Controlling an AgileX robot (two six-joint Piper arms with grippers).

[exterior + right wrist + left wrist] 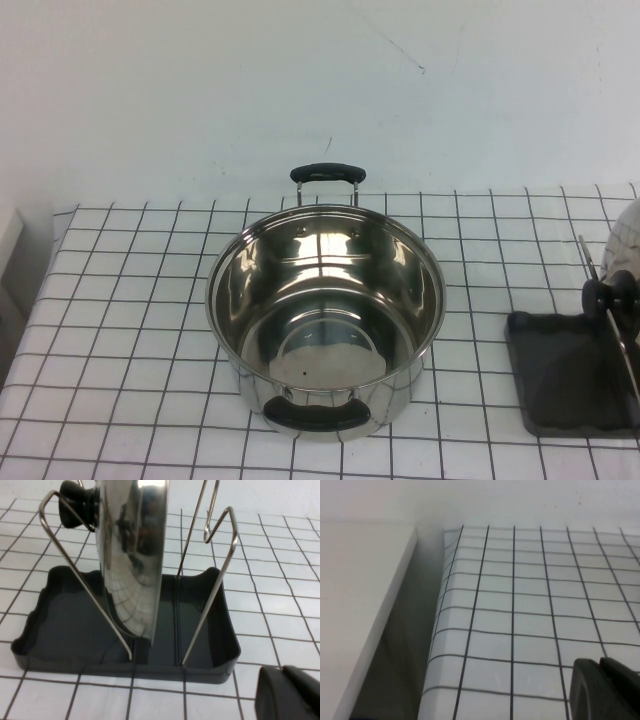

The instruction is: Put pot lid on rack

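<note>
The shiny pot lid point(132, 555) stands on its edge in the rack, between the wire uprights point(210, 600), with its black knob point(75, 502) to one side. The rack's dark grey tray point(560, 385) sits at the table's right edge in the high view, where the lid point(628, 235) is cut off by the frame. My right gripper point(282, 670) is shut and empty, a little back from the tray's near corner, touching nothing. My left gripper point(600, 662) is shut and empty over the table's left side. Neither gripper shows in the high view.
The deep steel pot point(325, 300) with two black handles stands open in the middle of the checked cloth. A white ledge point(360, 595) lies beside the table's left edge, with a dark gap between them. A white wall runs behind the table.
</note>
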